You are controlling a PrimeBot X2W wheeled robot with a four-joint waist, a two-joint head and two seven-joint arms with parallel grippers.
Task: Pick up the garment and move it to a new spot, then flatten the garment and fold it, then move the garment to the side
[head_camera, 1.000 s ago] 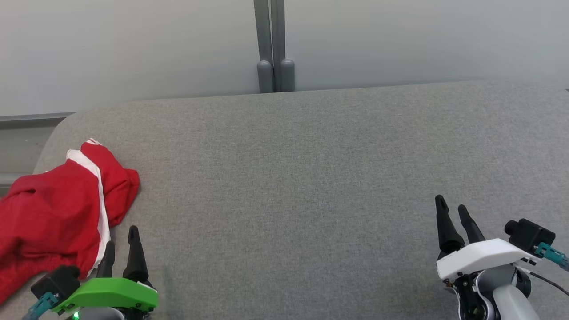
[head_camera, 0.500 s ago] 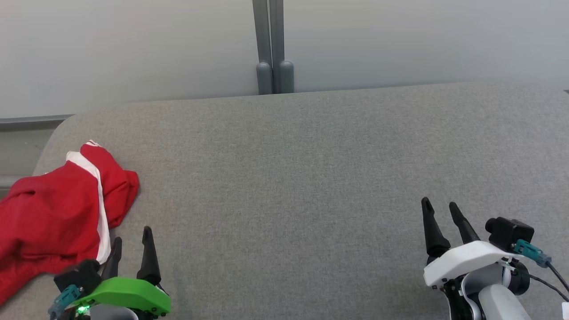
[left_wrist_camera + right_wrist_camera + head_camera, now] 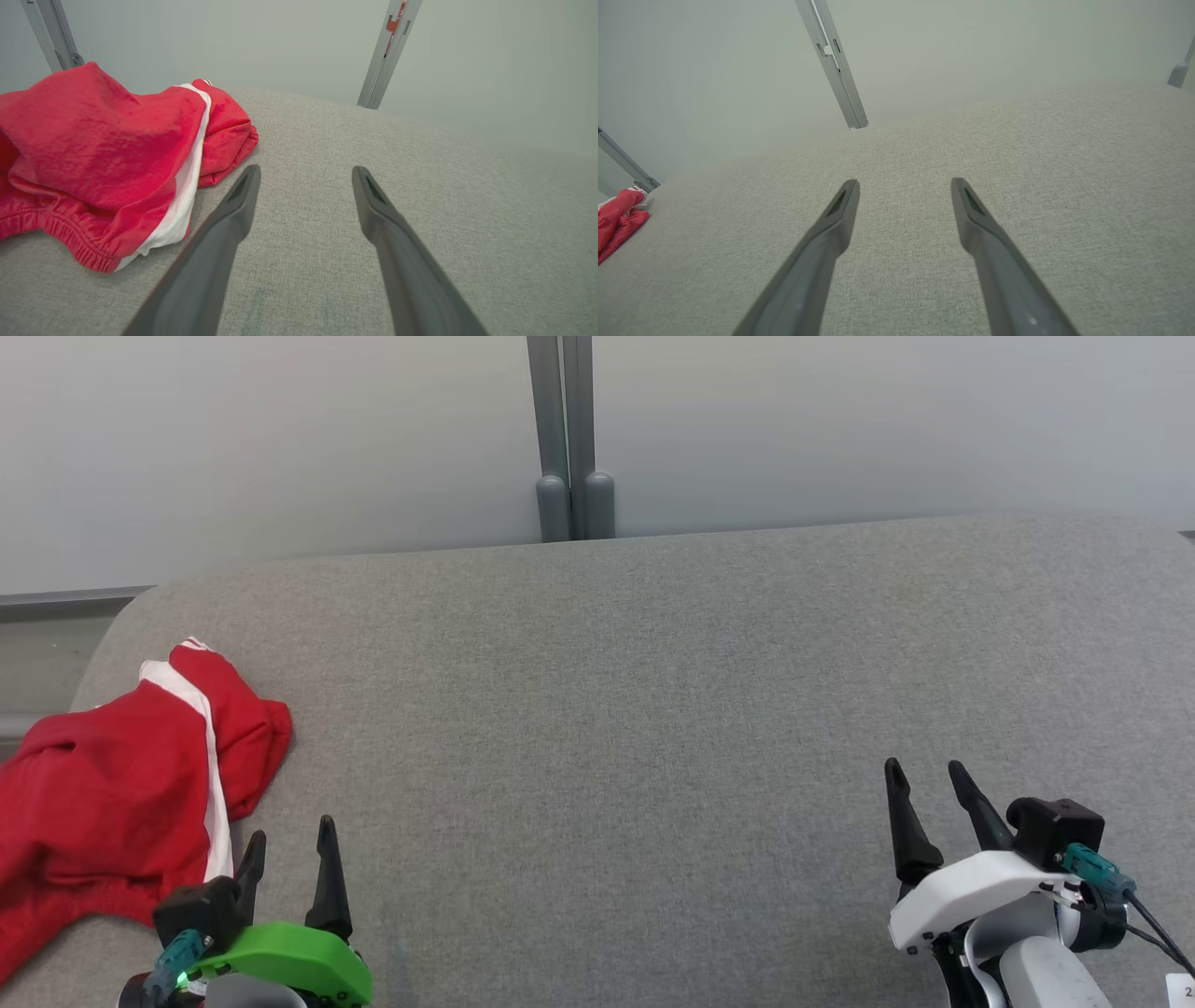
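Note:
The garment (image 3: pixel 112 793) is a red piece with a white side stripe, crumpled at the left end of the grey table (image 3: pixel 607 709). My left gripper (image 3: pixel 290 833) stands open just to its right near the front edge, empty. From the left wrist, the garment (image 3: pixel 103 158) lies left of my fingers (image 3: pixel 238 205), apart from them. My right gripper (image 3: pixel 923 778) is open and empty at the lower right, far from the cloth. The right wrist view catches a corner of the garment (image 3: pixel 616 219) at its far left, with the gripper (image 3: pixel 903 184) over bare fabric.
A pale wall with a grey vertical post (image 3: pixel 563 439) stands behind the table's far edge. The table's rounded left corner (image 3: pixel 121 616) lies just beyond the garment. Wide grey surface stretches between the two grippers.
The left gripper has shifted right and lower in the view, away from the garment. The right gripper has moved slightly left. The camera has tilted a little. The garment lies as before.

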